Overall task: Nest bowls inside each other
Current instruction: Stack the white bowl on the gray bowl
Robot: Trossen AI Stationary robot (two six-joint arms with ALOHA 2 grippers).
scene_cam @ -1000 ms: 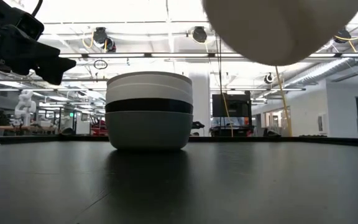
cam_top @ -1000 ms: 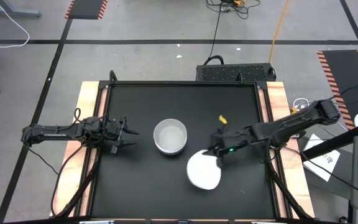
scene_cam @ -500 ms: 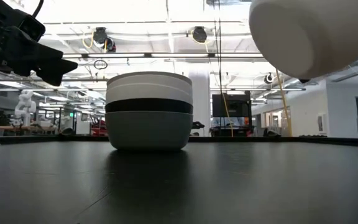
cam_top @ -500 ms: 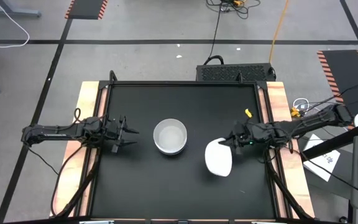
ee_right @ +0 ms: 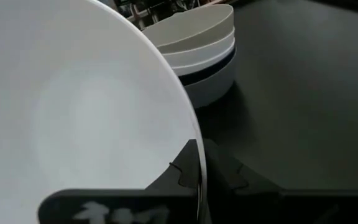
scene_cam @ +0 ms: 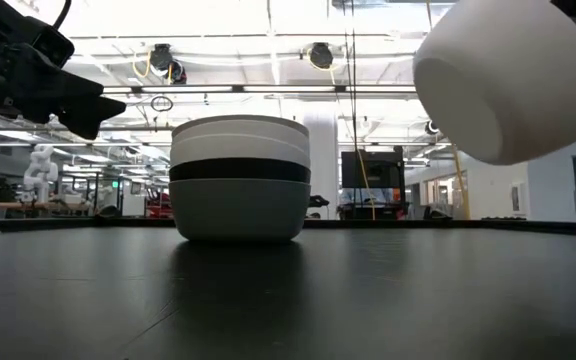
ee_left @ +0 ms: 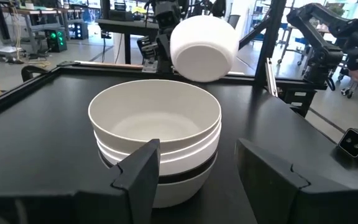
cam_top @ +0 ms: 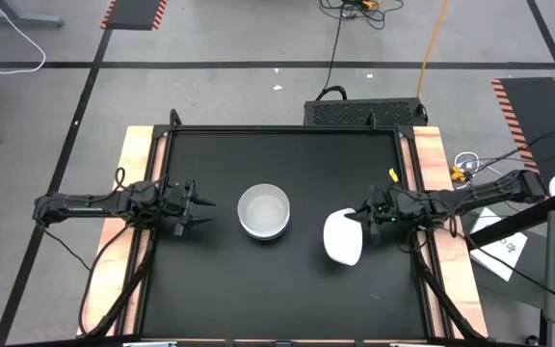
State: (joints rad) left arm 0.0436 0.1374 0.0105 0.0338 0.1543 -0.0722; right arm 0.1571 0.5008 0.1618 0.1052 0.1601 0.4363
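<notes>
right gripper (cam_top: 357, 216) is clamped on a white bowl's (cam_top: 343, 237) rim, held in the air beside the stack (cam_top: 264, 212); left gripper (cam_top: 203, 203) sits open near it

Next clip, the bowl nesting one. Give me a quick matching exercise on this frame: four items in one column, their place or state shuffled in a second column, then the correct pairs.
Items
1. stack of bowls
2. white bowl
3. left gripper
4. right gripper

Place or state
A. open, holding nothing, on the stack's left in the high view
B. lifted clear of the table and tilted, right of the stack
C. standing on the table near its middle, a black band showing in its side
D. shut on a bowl's rim

Pairs: 1-C, 2-B, 3-A, 4-D
</notes>
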